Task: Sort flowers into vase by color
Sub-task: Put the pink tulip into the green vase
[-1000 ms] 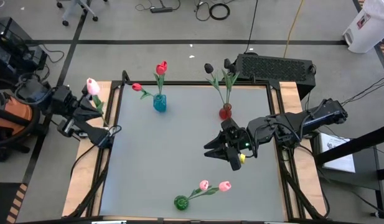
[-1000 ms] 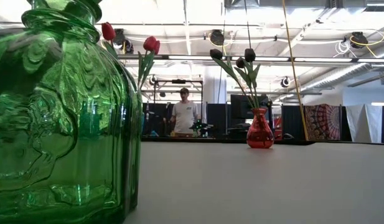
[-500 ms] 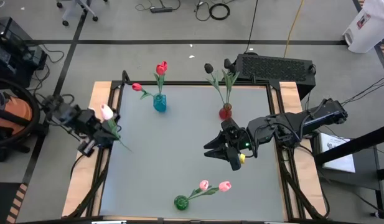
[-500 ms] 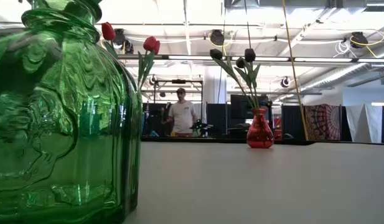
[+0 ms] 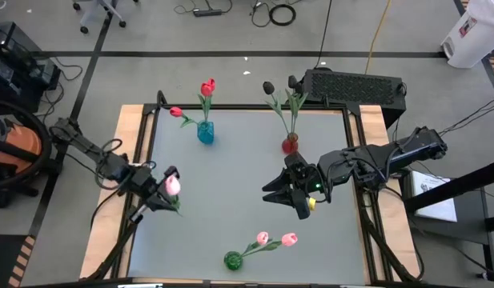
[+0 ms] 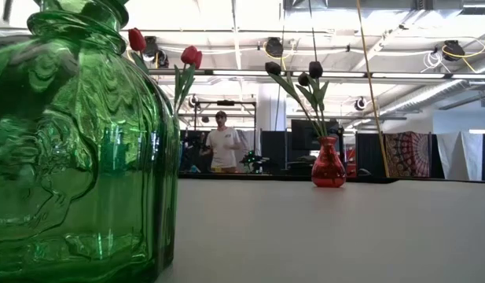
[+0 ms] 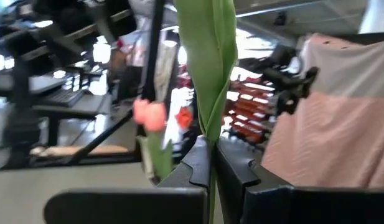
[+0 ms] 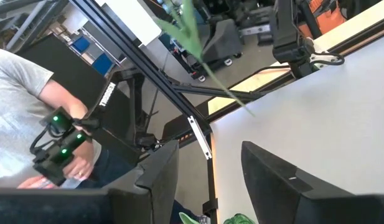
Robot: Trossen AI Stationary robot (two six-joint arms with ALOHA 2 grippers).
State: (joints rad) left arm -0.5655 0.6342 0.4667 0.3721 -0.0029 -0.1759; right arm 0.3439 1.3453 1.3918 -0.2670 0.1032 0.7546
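**Pink tulip in my left pinch, above the table's left side**

Here my left gripper (image 5: 160, 194) is pinched tight on a pink tulip (image 5: 172, 185), above the left part of the table (image 5: 230, 192). From overhead I see the bud pointing inward; my left wrist camera shows what that view cannot — the green stem (image 7: 211, 93) squeezed between my two dark fingers (image 7: 195, 168), rising straight up past the lens.

My right gripper (image 5: 283, 194) hangs over the right-centre of the table, fingers spread with nothing between them. Its own camera confirms the gap between the fingers (image 8: 159, 171), and shows a person (image 8: 30, 106) off the table's edge with a small device in the hands — something the overhead picture leaves out.

The overhead view lays out the rest: a blue vase (image 5: 205, 133) at the back with two red tulips (image 5: 207, 86), a red vase (image 5: 290, 144) to its right with dark tulips (image 5: 268, 87), and a green vase (image 5: 232, 260) at the front edge with two pink tulips (image 5: 276, 238) leaning right.

The table-height view shows neither of my grippers. The green vase (image 6: 77, 141) fills its left side, the red vase (image 6: 328, 165) stands far back, and another person (image 6: 220, 143) stands in the room beyond.
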